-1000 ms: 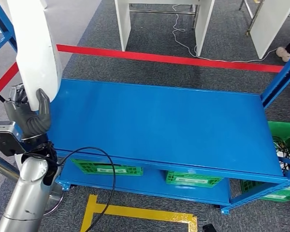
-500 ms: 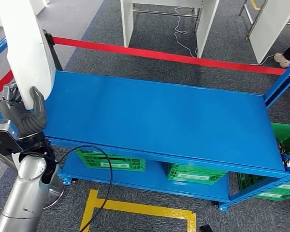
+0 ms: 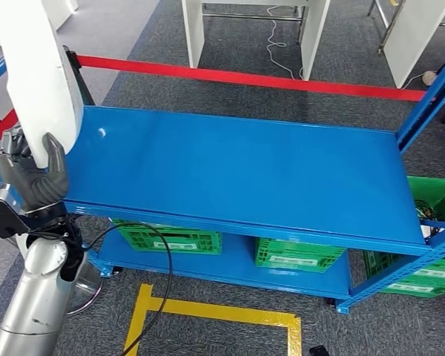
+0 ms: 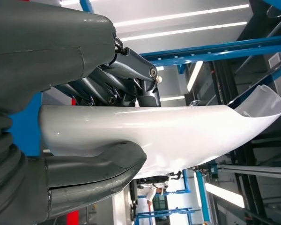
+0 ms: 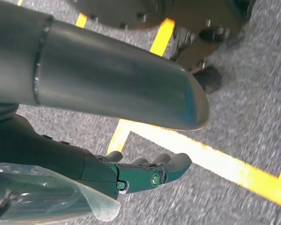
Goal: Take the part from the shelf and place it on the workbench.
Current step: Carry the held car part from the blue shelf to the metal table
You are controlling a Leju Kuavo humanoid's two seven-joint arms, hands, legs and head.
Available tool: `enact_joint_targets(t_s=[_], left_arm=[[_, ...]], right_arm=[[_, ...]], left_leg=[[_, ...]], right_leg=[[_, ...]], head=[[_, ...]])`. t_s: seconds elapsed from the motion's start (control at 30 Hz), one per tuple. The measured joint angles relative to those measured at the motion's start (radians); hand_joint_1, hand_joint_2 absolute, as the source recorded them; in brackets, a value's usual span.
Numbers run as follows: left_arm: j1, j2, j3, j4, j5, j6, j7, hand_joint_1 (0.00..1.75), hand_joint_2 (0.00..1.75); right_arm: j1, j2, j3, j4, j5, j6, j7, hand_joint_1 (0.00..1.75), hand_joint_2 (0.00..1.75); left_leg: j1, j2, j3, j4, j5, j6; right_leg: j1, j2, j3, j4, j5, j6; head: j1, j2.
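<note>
The part (image 3: 38, 74) is a long white curved shell standing upright at the far left of the head view. My left hand (image 3: 33, 178) grips its lower end, just off the left end of the blue shelf top (image 3: 237, 170). In the left wrist view the white part (image 4: 174, 136) lies between the thumb and the dark fingers (image 4: 132, 70) of that hand. My right hand (image 5: 146, 173) hangs over the grey carpet with its fingers stretched out and nothing in it.
Green crates (image 3: 164, 239) (image 3: 299, 256) sit on the lower shelf, another (image 3: 433, 274) at the right. A blue upright (image 3: 427, 104) rises at the shelf's right end. A red barrier belt hangs above the floor and yellow tape (image 3: 209, 311) marks the floor. White table legs (image 3: 195, 30) stand beyond.
The whole picture has shifted a little, so the camera has moved. My left hand keeps its grip on the white part and sits slightly further left in the picture.
</note>
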Motion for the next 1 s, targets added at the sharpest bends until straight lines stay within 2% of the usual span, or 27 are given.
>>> enact_joint_targets(t_s=[0.07, 0.1, 0.13, 0.17, 0.2, 0.27, 0.3, 0.33, 0.43, 0.47, 0.5, 0.57, 0.6, 0.63, 0.67, 0.7, 0.77, 0.8, 0.83, 0.9, 0.93, 0.97, 1.0], left_arm=[[0.000, 0.004, 0.001, 0.000, 0.002, 0.000, 0.000, 1.75, 1.75], [0.001, 0.006, 0.001, 0.000, 0.003, 0.000, 0.000, 1.75, 1.75], [0.001, 0.007, 0.001, 0.000, 0.004, 0.000, 0.000, 1.75, 1.75], [0.001, 0.009, 0.001, 0.000, 0.005, 0.000, 0.000, 1.75, 1.75], [0.000, 0.010, 0.001, 0.000, 0.006, 0.000, 0.000, 1.75, 1.75], [-0.004, 0.012, 0.002, 0.000, 0.007, 0.000, 0.000, 1.75, 1.75], [-0.006, 0.013, 0.002, 0.000, 0.007, 0.000, 0.000, 1.75, 1.75], [-0.008, 0.013, 0.003, 0.000, 0.007, 0.000, 0.000, 1.75, 1.75], [-0.010, 0.014, 0.008, -0.001, 0.007, 0.000, 0.000, 1.75, 1.75], [-0.012, 0.015, 0.010, -0.001, 0.008, 0.000, 0.000, 1.75, 1.75], [-0.014, 0.015, 0.012, -0.001, 0.008, 0.000, 0.000, 1.75, 1.75], [-0.017, 0.015, 0.014, -0.001, 0.008, 0.000, 0.000, 1.75, 1.75], [-0.017, 0.015, 0.014, -0.001, 0.008, 0.000, 0.000, 1.75, 1.75], [-0.017, 0.015, 0.015, -0.001, 0.008, 0.000, 0.000, 1.75, 1.75], [-0.016, 0.016, 0.015, -0.001, 0.008, 0.000, 0.000, 1.75, 1.75], [-0.016, 0.016, 0.015, -0.001, 0.008, 0.000, 0.000, 1.75, 1.75], [-0.016, 0.017, 0.017, -0.002, 0.008, 0.000, 0.000, 1.75, 1.75], [-0.017, 0.017, 0.018, -0.002, 0.008, 0.001, 0.000, 1.75, 1.75], [-0.017, 0.017, 0.018, -0.002, 0.008, 0.001, 0.000, 1.75, 1.75], [-0.018, 0.017, 0.019, -0.003, 0.008, 0.002, 0.000, 1.75, 1.75], [-0.017, 0.018, 0.019, -0.003, 0.008, 0.002, 0.000, 1.75, 1.75], [-0.018, 0.019, 0.019, -0.003, 0.008, 0.002, 0.000, 1.75, 1.75], [-0.018, 0.020, 0.019, -0.003, 0.008, 0.002, 0.000, 1.75, 1.75]], right_arm=[[-0.002, 0.000, -0.004, 0.000, 0.000, -0.001, 0.002, 0.00, 0.00], [-0.002, 0.000, -0.006, 0.000, 0.000, -0.001, 0.004, 0.00, 0.00], [-0.002, 0.000, -0.007, 0.000, 0.000, -0.001, 0.005, 0.00, 0.00], [-0.002, 0.000, -0.008, 0.000, 0.000, -0.001, 0.007, 0.00, 0.00], [-0.001, 0.001, -0.009, 0.000, 0.000, -0.001, 0.009, 0.00, 0.00], [-0.001, 0.001, -0.009, 0.000, 0.000, -0.002, 0.011, 0.00, 0.00], [-0.002, 0.002, -0.010, 0.000, 0.000, -0.002, 0.012, 0.00, 0.00], [-0.004, 0.002, -0.010, 0.000, 0.000, -0.003, 0.014, 0.00, 0.00], [-0.004, 0.003, -0.013, 0.000, 0.000, -0.004, 0.018, 0.00, 0.00], [-0.003, 0.003, -0.014, 0.000, 0.000, -0.004, 0.019, 0.00, 0.00], [-0.003, 0.003, -0.015, 0.000, 0.000, -0.004, 0.019, 0.00, 0.00], [-0.004, 0.003, -0.016, 0.000, -0.001, -0.004, 0.020, 0.00, 0.00], [-0.004, 0.003, -0.017, 0.000, -0.001, -0.004, 0.020, 0.00, 0.00], [-0.004, 0.003, -0.017, 0.000, -0.001, -0.004, 0.020, 0.00, 0.00], [-0.005, 0.003, -0.017, 0.000, -0.001, -0.004, 0.020, 0.00, 0.00], [-0.005, 0.004, -0.017, 0.000, -0.002, -0.004, 0.020, 0.00, 0.00], [-0.008, 0.004, -0.018, 0.000, -0.005, -0.005, 0.020, 0.00, 0.00], [-0.010, 0.004, -0.018, 0.000, -0.006, -0.005, 0.020, 0.00, 0.00], [-0.012, 0.004, -0.020, 0.000, -0.006, -0.006, 0.020, 0.00, 0.00], [-0.013, 0.004, -0.023, 0.000, -0.007, -0.007, 0.020, 0.00, 0.00], [-0.013, 0.005, -0.025, 0.000, -0.007, -0.007, 0.020, 0.00, 0.00], [-0.013, 0.006, -0.028, 0.000, -0.007, -0.008, 0.020, 0.00, 0.00], [-0.013, 0.006, -0.030, 0.000, -0.008, -0.008, 0.020, 0.00, 0.00]], left_leg=[[0.004, 0.000, -0.038, 0.122, -0.080, -0.010], [0.006, 0.000, -0.052, 0.175, -0.106, -0.013], [0.007, 0.000, -0.053, 0.201, -0.115, -0.015], [0.008, 0.000, -0.036, 0.189, -0.106, -0.015], [0.008, 0.000, -0.003, 0.141, -0.082, -0.013], [0.007, 0.000, 0.082, 0.004, -0.038, -0.006], [0.005, -0.001, 0.108, -0.044, -0.028, -0.001], [0.003, -0.001, 0.119, -0.070, -0.025, 0.003], [0.002, 0.000, 0.110, -0.077, -0.014, 0.021], [0.003, 0.001, 0.105, -0.079, -0.007, 0.028], [0.006, 0.002, 0.099, -0.082, 0.001, 0.036], [0.005, 0.003, 0.082, -0.083, 0.015, 0.044], [0.004, 0.003, 0.072, -0.082, 0.021, 0.046], [0.002, 0.003, 0.063, -0.082, 0.027, 0.047], [0.001, 0.003, 0.055, -0.081, 0.033, 0.046], [0.000, 0.003, 0.048, -0.080, 0.038, 0.045], [-0.002, 0.003, 0.037, -0.076, 0.045, 0.040], [-0.003, 0.003, 0.032, -0.073, 0.049, 0.036], [-0.004, 0.003, 0.028, -0.071, 0.053, 0.032], [-0.005, 0.004, 0.021, -0.069, 0.064, 0.021], [-0.005, 0.003, 0.017, -0.066, 0.066, 0.016], [-0.006, 0.002, 0.011, -0.057, 0.056, 0.010], [-0.005, 0.000, 0.002, -0.034, 0.034, 0.004]], right_leg=[[0.000, -0.001, -0.013, 0.000, 0.010, -0.007], [0.000, -0.001, -0.020, 0.001, 0.015, -0.008], [0.000, -0.001, -0.028, 0.002, 0.021, -0.007], [0.000, -0.001, -0.036, 0.004, 0.026, -0.006], [0.000, -0.001, -0.042, 0.006, 0.030, -0.005], [0.002, -0.001, -0.051, 0.008, 0.038, 0.002], [0.003, -0.001, -0.056, 0.010, 0.042, 0.007], [0.004, -0.001, -0.060, 0.011, 0.047, 0.012], [0.004, 0.001, -0.070, 0.012, 0.056, 0.030], [0.003, 0.002, -0.078, 0.023, 0.043, 0.035], [0.003, 0.003, -0.092, 0.052, 0.015, 0.039], [0.003, 0.003, -0.134, 0.166, -0.068, 0.044], [0.003, 0.003, -0.152, 0.229, -0.102, 0.045], [0.003, 0.003, -0.160, 0.272, -0.116, 0.046], [0.004, 0.003, -0.152, 0.281, -0.111, 0.046], [0.004, 0.003, -0.125, 0.255, -0.091, 0.044], [0.006, 0.003, -0.033, 0.125, -0.046, 0.036], [0.007, 0.004, 0.008, 0.063, -0.036, 0.033], [0.009, 0.005, 0.035, 0.020, -0.035, 0.030], [0.010, 0.006, 0.046, -0.005, -0.039, 0.028], [0.008, 0.005, 0.042, -0.008, -0.036, 0.023], [0.005, 0.004, 0.039, -0.011, -0.031, 0.016], [0.002, 0.002, 0.034, -0.013, -0.026, 0.007]], head=[[-0.001, 0.000], [-0.001, 0.000], [-0.001, 0.000], [-0.002, 0.000], [-0.002, 0.000], [-0.001, 0.000], [-0.001, 0.000], [-0.001, 0.000], [0.000, 0.000], [0.001, 0.000], [0.003, 0.000], [0.006, 0.000], [0.007, 0.000], [0.007, 0.000], [0.007, 0.000], [0.008, 0.000], [0.008, 0.000], [0.007, 0.000], [0.007, 0.000], [0.006, 0.000], [0.007, 0.000], [0.005, 0.000], [0.002, 0.000]])
